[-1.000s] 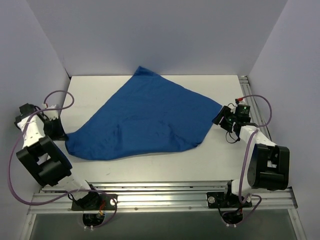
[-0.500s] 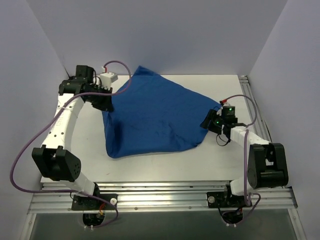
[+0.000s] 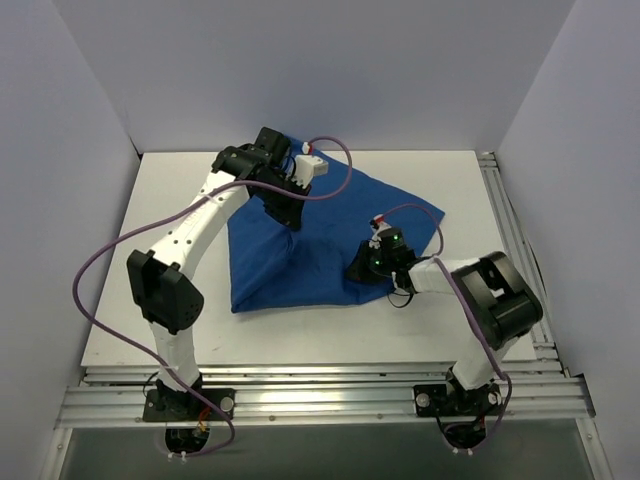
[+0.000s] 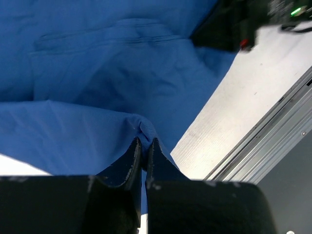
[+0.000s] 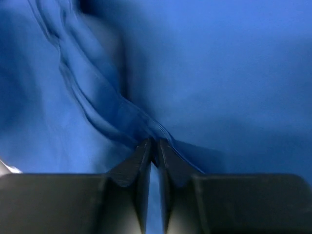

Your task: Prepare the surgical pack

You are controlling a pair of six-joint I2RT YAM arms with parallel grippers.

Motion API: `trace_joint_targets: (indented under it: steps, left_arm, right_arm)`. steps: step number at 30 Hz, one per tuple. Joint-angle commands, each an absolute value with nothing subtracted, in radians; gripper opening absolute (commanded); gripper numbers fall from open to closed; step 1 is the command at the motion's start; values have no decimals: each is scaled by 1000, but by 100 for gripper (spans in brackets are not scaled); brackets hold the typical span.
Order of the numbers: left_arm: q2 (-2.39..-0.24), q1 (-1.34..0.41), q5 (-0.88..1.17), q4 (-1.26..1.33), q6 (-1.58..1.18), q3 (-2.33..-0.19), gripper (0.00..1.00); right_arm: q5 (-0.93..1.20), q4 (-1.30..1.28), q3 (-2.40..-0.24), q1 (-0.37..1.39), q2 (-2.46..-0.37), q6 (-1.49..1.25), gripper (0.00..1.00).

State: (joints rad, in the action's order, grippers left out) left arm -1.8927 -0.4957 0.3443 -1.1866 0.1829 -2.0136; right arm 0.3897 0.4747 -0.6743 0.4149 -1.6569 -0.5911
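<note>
The blue cloth [image 3: 330,235] lies on the middle of the desk [image 3: 180,200], its left side doubled over itself, probably to wrap the pack; nothing else of the pack shows. The left arm [image 3: 195,235] reaches over the desk's back half, its jaws pinched tight on a raised fold of cloth, holding that corner up so it can be laid across. The right arm [image 3: 440,275] sits low, right of the desk's centre, its jaws narrow and nipping a ridge of cloth, seemingly to draw that side inward too.
</note>
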Motion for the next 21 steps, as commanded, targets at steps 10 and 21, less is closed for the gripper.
trace_joint_targets:
  steps: [10, 21]
  left_arm:
    - [-2031, -633, 428, -1098, 163, -2083, 2]
    - [-2218, -655, 434, -1097, 204, -2088, 2]
  right_arm:
    - [448, 620, -785, 551, -1833, -710, 1]
    - [430, 667, -736, 523, -1786, -787, 2]
